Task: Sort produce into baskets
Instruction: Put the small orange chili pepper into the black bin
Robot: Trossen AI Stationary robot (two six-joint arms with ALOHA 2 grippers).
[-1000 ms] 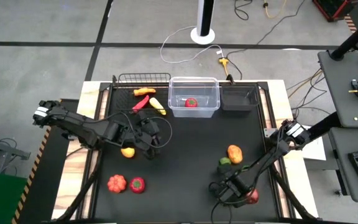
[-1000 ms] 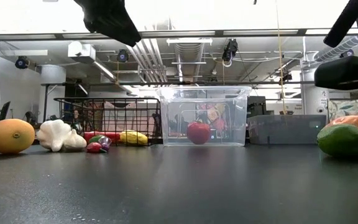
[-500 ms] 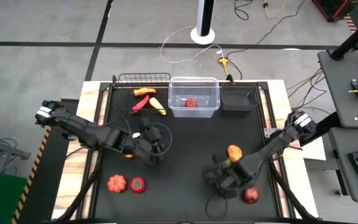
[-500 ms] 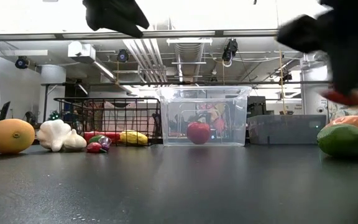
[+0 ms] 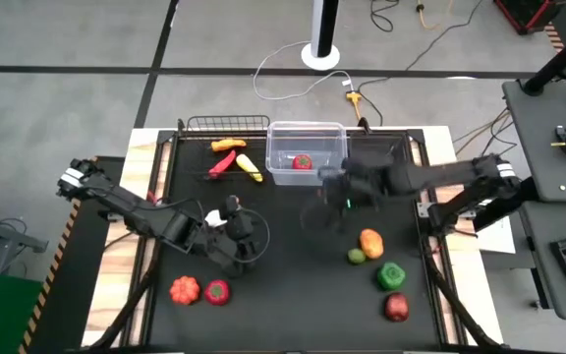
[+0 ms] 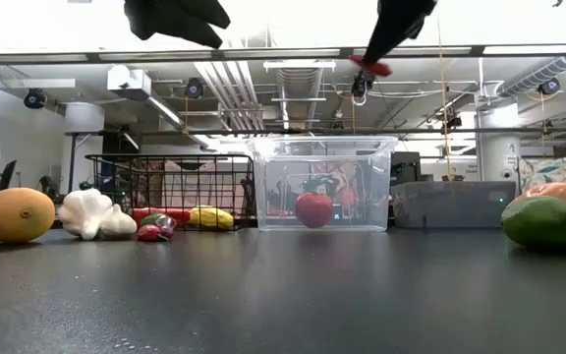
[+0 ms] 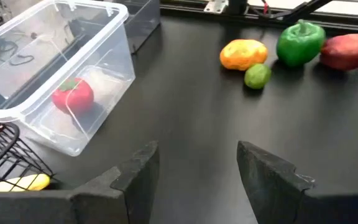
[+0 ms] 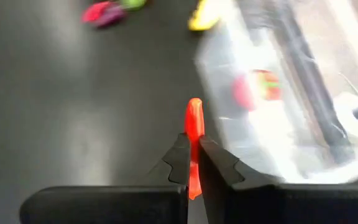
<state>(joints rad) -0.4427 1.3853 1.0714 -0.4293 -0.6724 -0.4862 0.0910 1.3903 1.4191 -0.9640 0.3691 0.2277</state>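
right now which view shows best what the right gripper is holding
The right wrist view: a thin red chilli stands pinched in the right gripper. The low view shows only a red tip under the dark gripper. The high view is blurred there; the left wrist view misses it.

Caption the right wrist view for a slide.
Right hand shut on a red chilli, held above the black tabletop near the clear bin holding one tomato.
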